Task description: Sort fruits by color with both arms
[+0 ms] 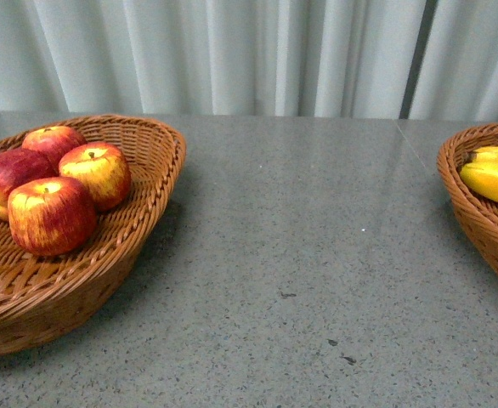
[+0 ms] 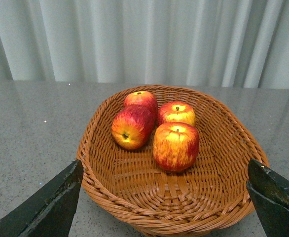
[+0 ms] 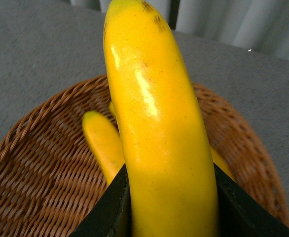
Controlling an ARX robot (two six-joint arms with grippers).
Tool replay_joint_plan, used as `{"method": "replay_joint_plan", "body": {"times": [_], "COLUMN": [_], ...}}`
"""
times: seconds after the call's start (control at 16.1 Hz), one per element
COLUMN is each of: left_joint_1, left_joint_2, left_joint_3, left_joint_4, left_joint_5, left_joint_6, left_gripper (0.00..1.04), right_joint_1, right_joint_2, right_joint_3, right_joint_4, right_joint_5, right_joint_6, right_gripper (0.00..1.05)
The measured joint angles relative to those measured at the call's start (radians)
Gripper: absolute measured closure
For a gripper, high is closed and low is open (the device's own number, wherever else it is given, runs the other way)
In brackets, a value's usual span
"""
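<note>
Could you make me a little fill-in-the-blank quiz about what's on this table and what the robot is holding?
1. The left basket holds ____ apples.
2. The right gripper is shut on a ____.
3. The left gripper, holding nothing, is ____.
4. Both baskets stand on a ____ table.

Missing words: four; banana; open; grey

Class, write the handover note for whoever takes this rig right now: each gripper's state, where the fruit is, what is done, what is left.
Left gripper: open, empty, in front of the left basket.
Right gripper: shut on a banana, over the right basket.
Done: four apples lie in the left basket; at least one more banana lies in the right one. No loose fruit shows on the table.
Left: release the held banana into the right basket.
</note>
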Motion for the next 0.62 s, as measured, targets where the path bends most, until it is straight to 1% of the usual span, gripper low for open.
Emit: {"method": "replay_joint_plan", "body": {"times": [0.06, 0.12, 0.25, 0.31, 0.44, 0.5, 0.62], "left_joint_1": [0.0, 0.0, 0.0, 0.0, 0.0, 0.0, 0.0], "left_joint_2": [0.0, 0.0, 0.0, 0.0, 0.0, 0.0, 0.0], "left_joint_3": [0.0, 0.0, 0.0, 0.0, 0.0, 0.0, 0.0], "left_joint_4": [0.0, 0.0, 0.0, 0.0, 0.0, 0.0, 0.0], "left_joint_5": [0.0, 0.0, 0.0, 0.0, 0.0, 0.0, 0.0], "left_joint_6": [0.0, 0.0, 0.0, 0.0, 0.0, 0.0, 0.0], "left_gripper": [0.07, 0.07, 0.07, 0.07, 0.07, 0.07, 0.07], "right_joint_1": [0.003, 0.008, 0.022, 0.034, 0.052, 0.064, 0.062], "right_joint_2": [-0.006, -0.006, -0.033, -0.076, -0.158, -0.205, -0.315], "right_joint_3": [-0.029, -0.045, -0.045, -0.043, -0.026, -0.026, -0.079], "right_joint_4": [-0.022, -0.013, 0.003, 0.013, 0.037, 0.051, 0.093], "right_joint_5": [-0.01, -0.006, -0.013, -0.028, -0.07, -0.108, -0.177], "right_joint_6": [-0.048, -0.082, -0.084, -0.069, -0.01, 0.032, 0.115], "right_gripper": [0.69, 0.63, 0.41, 0.28, 0.06, 0.07, 0.07]}}
